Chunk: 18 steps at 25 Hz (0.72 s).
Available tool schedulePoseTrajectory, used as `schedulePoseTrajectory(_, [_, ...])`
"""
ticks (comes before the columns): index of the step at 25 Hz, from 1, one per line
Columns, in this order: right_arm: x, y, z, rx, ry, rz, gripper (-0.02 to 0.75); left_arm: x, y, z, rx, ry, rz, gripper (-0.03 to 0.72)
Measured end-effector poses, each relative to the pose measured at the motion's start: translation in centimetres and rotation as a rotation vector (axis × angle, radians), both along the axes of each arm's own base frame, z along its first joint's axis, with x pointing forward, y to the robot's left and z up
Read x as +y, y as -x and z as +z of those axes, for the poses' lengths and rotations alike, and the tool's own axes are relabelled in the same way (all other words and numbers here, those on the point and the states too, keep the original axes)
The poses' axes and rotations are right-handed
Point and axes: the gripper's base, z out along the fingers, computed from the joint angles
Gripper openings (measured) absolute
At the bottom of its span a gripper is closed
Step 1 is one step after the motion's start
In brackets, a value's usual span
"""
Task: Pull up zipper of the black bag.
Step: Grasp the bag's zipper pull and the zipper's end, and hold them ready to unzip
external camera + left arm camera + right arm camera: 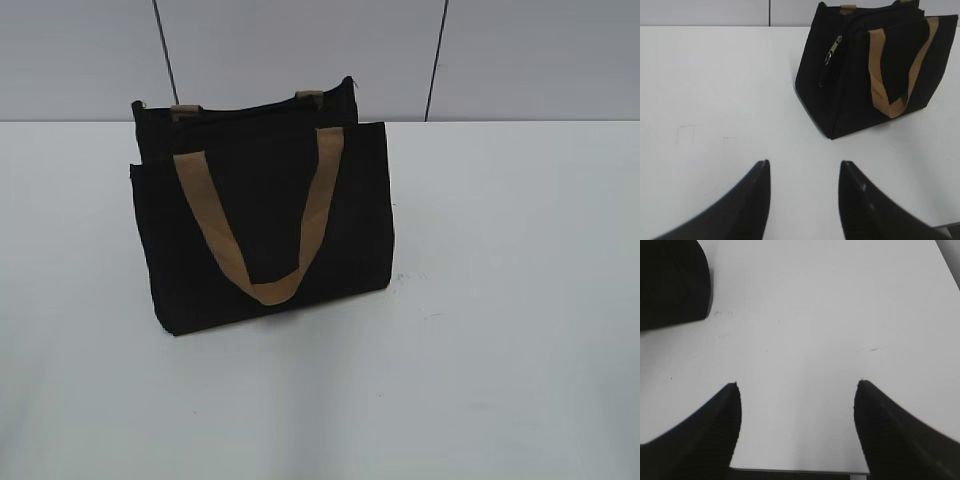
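Observation:
The black bag stands upright on the white table, left of centre in the exterior view, with a tan handle hanging down its front. In the left wrist view the bag is at the upper right, and the silvery zipper pull hangs at its near end panel. My left gripper is open and empty, well short of the bag. My right gripper is open and empty over bare table; a corner of the bag shows at the upper left. Neither gripper shows in the exterior view.
The white table spreads around the bag, with a grey panelled wall behind it. The table's near edge shows at the bottom of the right wrist view.

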Motion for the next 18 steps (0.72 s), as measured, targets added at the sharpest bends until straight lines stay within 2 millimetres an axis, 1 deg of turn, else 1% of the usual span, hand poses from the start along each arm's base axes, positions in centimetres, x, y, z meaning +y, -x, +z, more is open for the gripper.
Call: schedulePoseTrajectory(18, [0.00, 0.00, 0.00, 0.000, 0.000, 0.000, 0.544, 0.00, 0.00, 0.00, 0.000, 0.000, 0.000, 0.340])
